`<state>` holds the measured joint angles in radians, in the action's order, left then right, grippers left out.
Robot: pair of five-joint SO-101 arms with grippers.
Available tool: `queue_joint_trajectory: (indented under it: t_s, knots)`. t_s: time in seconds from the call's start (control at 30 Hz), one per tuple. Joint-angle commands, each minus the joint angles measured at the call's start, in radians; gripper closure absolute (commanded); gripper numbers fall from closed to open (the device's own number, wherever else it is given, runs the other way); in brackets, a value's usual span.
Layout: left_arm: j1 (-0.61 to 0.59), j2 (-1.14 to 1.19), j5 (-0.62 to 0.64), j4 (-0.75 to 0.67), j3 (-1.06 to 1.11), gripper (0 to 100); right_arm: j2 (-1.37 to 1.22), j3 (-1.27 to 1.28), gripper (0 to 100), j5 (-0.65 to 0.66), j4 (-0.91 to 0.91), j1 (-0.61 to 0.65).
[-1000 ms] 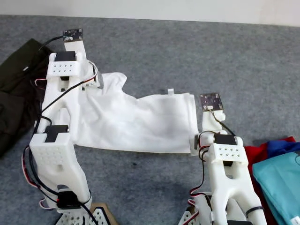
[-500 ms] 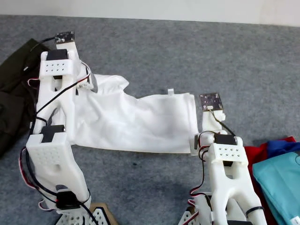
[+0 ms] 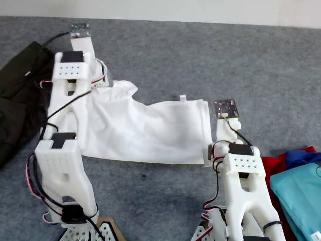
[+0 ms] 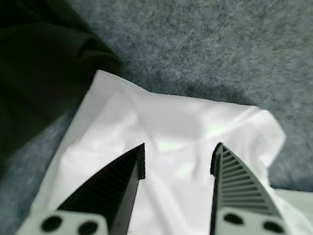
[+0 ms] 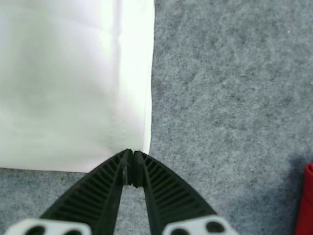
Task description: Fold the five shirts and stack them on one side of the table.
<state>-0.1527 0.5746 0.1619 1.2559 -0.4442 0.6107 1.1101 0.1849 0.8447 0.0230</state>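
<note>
At the 9 o'clock edge of the high view lie dark garments (image 3: 17, 95), bunched rather than squared. I judge they belong to the five shirts, though I cannot tell whether they are folded.

Just toward 3 o'clock of them, the left gripper (image 4: 179, 149) hangs over the rumpled end of the white shirt (image 3: 145, 130). Its jaws are spread wide with nothing between them and cloth showing through the gap. It looks set to come down on that end, probably a sleeve or shoulder.

The white shirt lies across the middle of the table, running from about 10 o'clock to 3 o'clock. It is flat on the right side and creased on the left.

At its 4 o'clock corner, the right gripper (image 5: 131, 156) has its jaws pressed together on the hem corner. This appears to pin that corner so the cloth stays taut while the other end is handled. The shirt already looks folded in half lengthwise.

Further toward 4 o'clock, at the table's edge, coloured shirts (image 3: 296, 186) lie heaped, teal over red and blue, well apart from the white one. They may be waiting their turn or already stacked; I cannot say which.

The surface is a grey felt-like mat (image 3: 200, 60), rough enough to hold cloth from sliding. A pale strip of wall (image 3: 200, 9) runs along 12 o'clock.
</note>
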Motion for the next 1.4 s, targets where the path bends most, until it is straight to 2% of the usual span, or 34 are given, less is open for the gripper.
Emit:
queue_joint_trajectory:
  t_s: [0.0, 0.43, 0.63, 0.73, 0.9, 1.23, 1.3, 1.37]
  knots:
    - [0.025, 0.050, 0.008, -0.051, -0.061, 77, 0.007, -0.041, 97.9, -0.002, 0.001, -0.004]
    - [0.024, 0.166, 0.008, -0.058, -0.160, 77, 0.007, -0.041, 97.9, 0.000, 0.001, -0.004]
    - [0.027, 0.234, 0.005, -0.051, -0.225, 90, 0.005, -0.041, 97.9, 0.000, 0.001, -0.004]
    - [0.022, 0.245, 0.005, -0.035, -0.259, 92, 0.005, -0.041, 97.9, 0.000, 0.001, -0.005]
    - [0.027, 0.243, 0.008, 0.081, -0.341, 92, 0.005, -0.041, 97.9, 0.000, 0.001, -0.005]
    - [0.028, 0.245, 0.008, 0.493, -0.573, 92, 0.005, -0.041, 97.9, 0.000, 0.001, -0.005]
    - [0.024, 0.243, 0.006, 0.514, -0.553, 93, 0.005, -0.041, 97.9, 0.000, 0.001, -0.005]
    - [0.018, 0.243, 0.003, 0.514, -0.513, 98, 0.005, -0.041, 97.9, 0.000, 0.001, -0.005]
